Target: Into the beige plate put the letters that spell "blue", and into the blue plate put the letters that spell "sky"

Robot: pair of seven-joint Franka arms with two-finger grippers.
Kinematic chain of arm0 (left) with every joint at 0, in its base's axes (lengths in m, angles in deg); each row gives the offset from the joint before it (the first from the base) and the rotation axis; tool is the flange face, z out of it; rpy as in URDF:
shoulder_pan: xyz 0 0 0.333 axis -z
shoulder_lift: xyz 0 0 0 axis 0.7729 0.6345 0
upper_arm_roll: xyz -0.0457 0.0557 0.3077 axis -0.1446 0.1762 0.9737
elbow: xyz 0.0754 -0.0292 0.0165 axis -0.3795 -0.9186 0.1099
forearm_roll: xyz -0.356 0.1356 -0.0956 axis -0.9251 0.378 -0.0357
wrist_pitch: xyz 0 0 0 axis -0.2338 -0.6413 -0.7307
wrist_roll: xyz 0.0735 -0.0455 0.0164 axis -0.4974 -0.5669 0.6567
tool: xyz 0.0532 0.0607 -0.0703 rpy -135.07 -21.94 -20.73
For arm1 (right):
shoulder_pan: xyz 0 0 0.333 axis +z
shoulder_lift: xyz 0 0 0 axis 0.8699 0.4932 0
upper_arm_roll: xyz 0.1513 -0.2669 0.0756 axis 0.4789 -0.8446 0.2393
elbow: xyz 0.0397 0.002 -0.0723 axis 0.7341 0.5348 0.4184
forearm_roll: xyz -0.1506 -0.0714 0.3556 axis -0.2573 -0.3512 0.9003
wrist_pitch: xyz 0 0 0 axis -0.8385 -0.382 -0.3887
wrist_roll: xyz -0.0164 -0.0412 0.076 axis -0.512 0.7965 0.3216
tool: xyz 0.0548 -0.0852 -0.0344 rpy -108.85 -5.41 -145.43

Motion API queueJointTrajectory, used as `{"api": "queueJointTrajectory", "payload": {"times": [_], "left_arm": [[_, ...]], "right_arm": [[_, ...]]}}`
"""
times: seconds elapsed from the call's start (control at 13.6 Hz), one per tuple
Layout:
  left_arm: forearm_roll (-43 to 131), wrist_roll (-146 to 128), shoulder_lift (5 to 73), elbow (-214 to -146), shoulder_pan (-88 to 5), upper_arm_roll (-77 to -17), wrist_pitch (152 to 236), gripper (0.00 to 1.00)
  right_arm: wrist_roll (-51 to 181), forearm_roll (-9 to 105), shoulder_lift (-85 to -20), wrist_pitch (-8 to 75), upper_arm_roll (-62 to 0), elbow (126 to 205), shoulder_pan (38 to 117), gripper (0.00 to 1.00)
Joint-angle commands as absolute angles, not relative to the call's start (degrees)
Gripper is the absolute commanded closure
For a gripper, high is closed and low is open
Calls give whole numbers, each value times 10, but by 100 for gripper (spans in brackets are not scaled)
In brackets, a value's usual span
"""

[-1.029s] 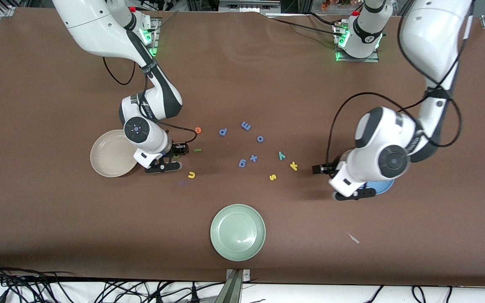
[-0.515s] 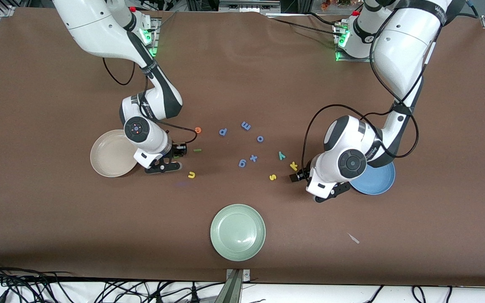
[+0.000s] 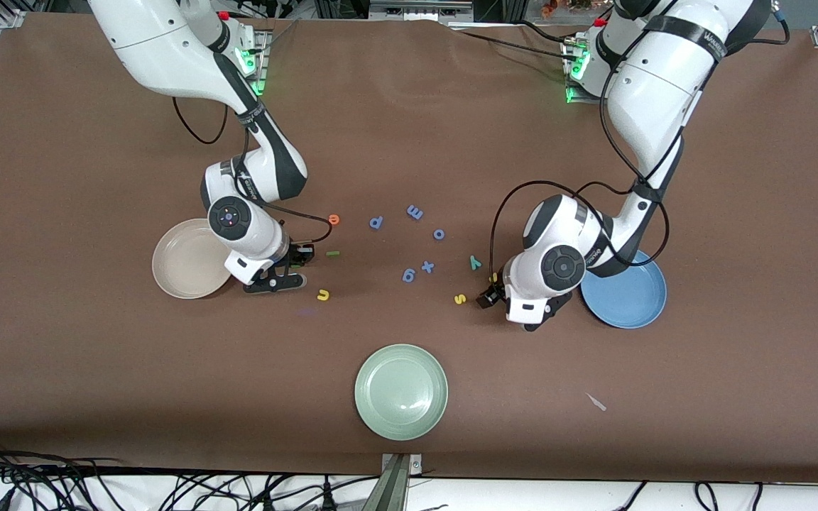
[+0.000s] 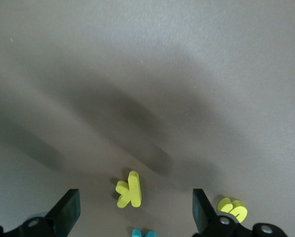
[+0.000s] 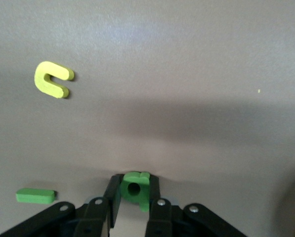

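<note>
- The beige plate (image 3: 189, 259) sat toward the right arm's end of the table, nothing in it that I could see.
- Right gripper (image 3: 297, 260) was just beside that plate, low at the table, fingers pinched onto the green b (image 5: 135, 187).
- Close around it: orange e (image 3: 334, 219), green l (image 3: 332, 253) and yellow u (image 3: 322, 294), all loose on the brown table (image 3: 409, 128).
- Mid-table was a scatter of periwinkle letters (image 3: 409, 275), with a pale green plate (image 3: 401, 391) nearer the camera.
- Then yellow s (image 3: 459, 299) and teal y (image 3: 475, 262).
- Left gripper (image 3: 488, 294) was low over the yellow k (image 4: 130, 190), fingers spread wide with the k between them, not touching.
- The blue plate (image 3: 629, 298) sat just past that arm's wrist, empty.
- Couldn't read any writing.
</note>
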State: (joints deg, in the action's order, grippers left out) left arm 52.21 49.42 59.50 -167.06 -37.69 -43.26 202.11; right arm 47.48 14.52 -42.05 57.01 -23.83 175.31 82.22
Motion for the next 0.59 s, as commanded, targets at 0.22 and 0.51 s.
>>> {"api": "queueJointTrajectory", "payload": {"times": [0.22,0.51], "left_arm": [[533,522,583,-1698,-373,-431,2023,0],[534,522,584,-1698,-371,-431,2026,22]], "right_arm": [[588,153,-467,470,-282,1727,809,94],[686,153,-483,415,-353,1729,809,93]]}}
